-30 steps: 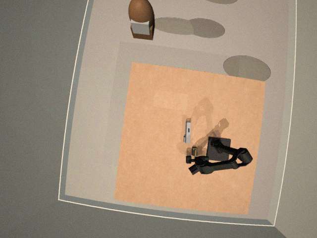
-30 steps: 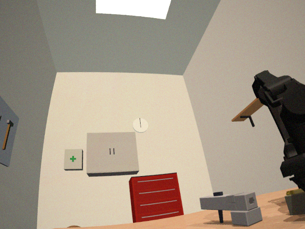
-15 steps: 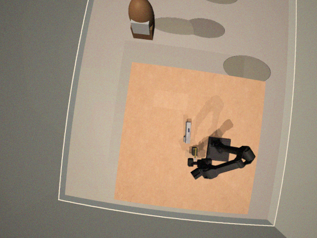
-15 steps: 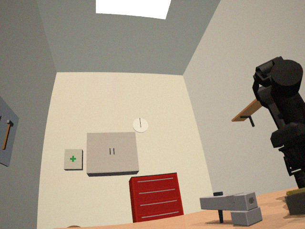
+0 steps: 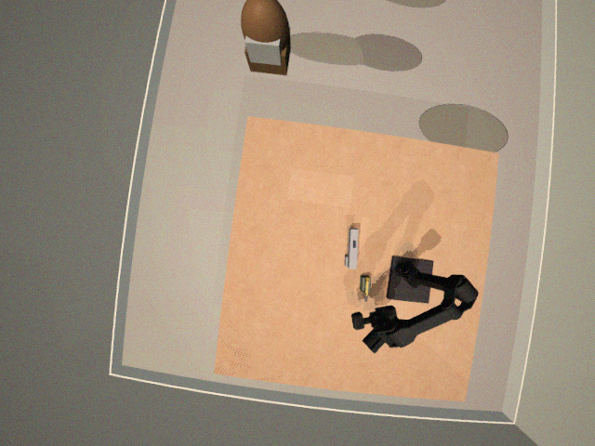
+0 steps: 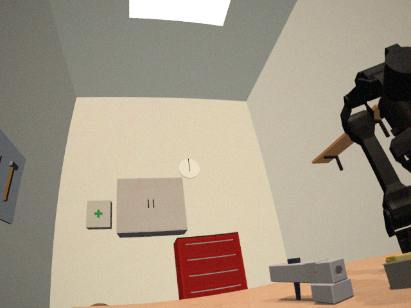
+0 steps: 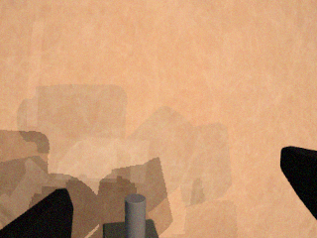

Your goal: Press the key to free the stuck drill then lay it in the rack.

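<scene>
The drill, a yellow body (image 5: 366,286) (image 6: 398,256) with a grey rod (image 7: 135,218), lies along the top of the dark grey-green rack (image 5: 362,283) (image 6: 399,274) (image 7: 114,231). Its rod sticks out past the rack's end. The grey holder (image 5: 352,256) (image 6: 318,269) stands apart from it, with an empty-looking opening in its end face. The dark key (image 5: 354,243) (image 6: 297,290) passes down through the holder; its head sits a little above the top. My gripper (image 5: 370,320) (image 7: 179,179) is open and empty, above the table near the rod's end. Most of the rack is outside the wrist view.
The black base plate (image 5: 422,294) of the arm is right of the rack in the top view. The holder rests on a grey foot block (image 6: 331,291). A brown stool (image 5: 264,21) stands beyond the table. A red drawer cabinet (image 6: 212,265) stands at the back wall.
</scene>
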